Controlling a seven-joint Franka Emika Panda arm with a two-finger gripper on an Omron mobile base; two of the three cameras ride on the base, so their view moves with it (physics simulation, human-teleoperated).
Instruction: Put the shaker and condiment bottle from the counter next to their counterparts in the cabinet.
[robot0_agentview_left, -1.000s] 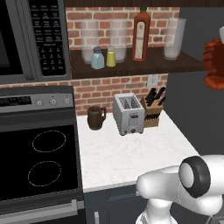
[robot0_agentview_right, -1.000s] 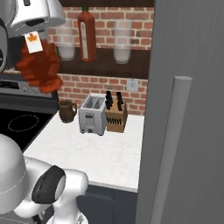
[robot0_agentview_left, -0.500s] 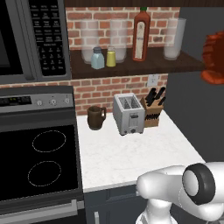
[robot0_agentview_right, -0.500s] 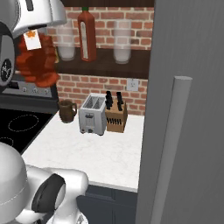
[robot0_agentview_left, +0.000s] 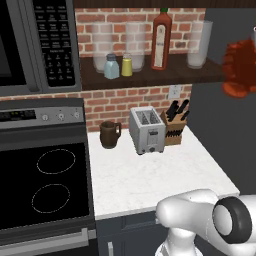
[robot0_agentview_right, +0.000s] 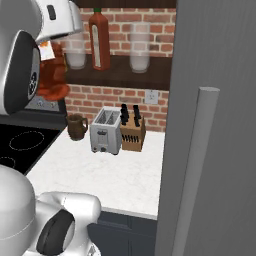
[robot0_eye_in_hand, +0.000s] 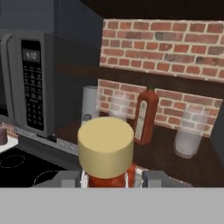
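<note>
My claw (robot0_eye_in_hand: 107, 178) grips the squat, lumpy dark-red condiment bottle (robot0_agentview_left: 241, 70) by its neck, up at the dark wooden cabinet shelf (robot0_agentview_left: 150, 77). The hand view alone shows its tan stopper (robot0_eye_in_hand: 106, 146); the left base view shows the small yellow shaker (robot0_agentview_left: 127, 65) shelved beside the pale blue shaker (robot0_agentview_left: 111, 67).

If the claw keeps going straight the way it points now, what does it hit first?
Probably the tall red labelled bottle on the cabinet shelf. In the hand view it stands just beyond the tan stopper of the held condiment bottle, slightly right of centre. Depth is unclear; it might slip past to the brick wall.
</note>
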